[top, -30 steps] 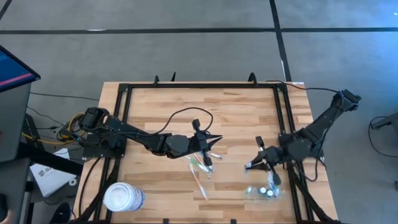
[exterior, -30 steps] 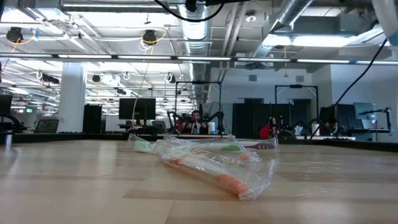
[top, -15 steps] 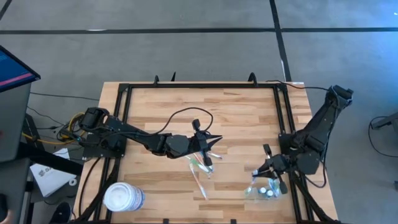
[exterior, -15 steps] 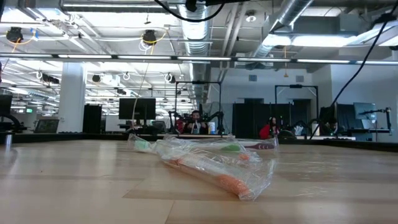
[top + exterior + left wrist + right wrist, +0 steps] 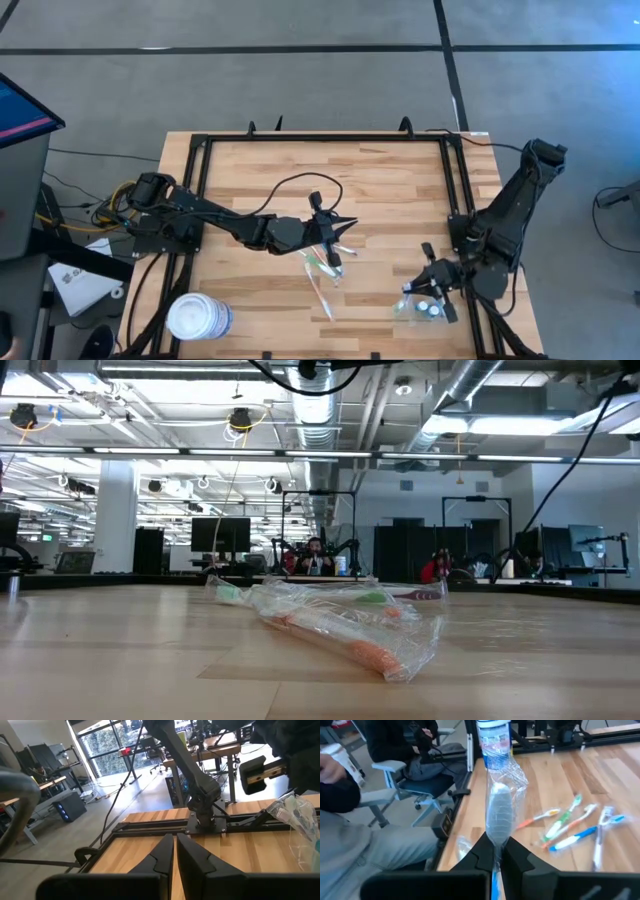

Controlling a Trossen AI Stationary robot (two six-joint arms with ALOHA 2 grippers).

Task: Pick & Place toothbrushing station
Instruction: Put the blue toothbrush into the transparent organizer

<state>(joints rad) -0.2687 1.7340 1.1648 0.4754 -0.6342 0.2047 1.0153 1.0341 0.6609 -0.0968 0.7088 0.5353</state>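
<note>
The toothbrushing station, a small clear holder, stands on the table near its near right corner. My right gripper hangs just to its left and above it, shut on a toothbrush in a clear wrapper. Several more wrapped toothbrushes lie loose mid-table and also show in the low view. Above them my left gripper is shut, with nothing between its fingers. My right gripper pinches the wrapped toothbrush by its neck between its two fingers. The fingers point toward the table's left, slanting slightly down, and lie along the brush. It sticks out past the fingertips, head foremost, clear of the table.
A large white round tub stands at the near left corner. A black frame runs round the table's edges. Beyond the table's left side a person sits on a chair.
My right gripper has gone toward the table's near edge and a little down, rolling as it went, with the wrapped toothbrush still in its shut fingers. It now hangs next to the clear holder.
</note>
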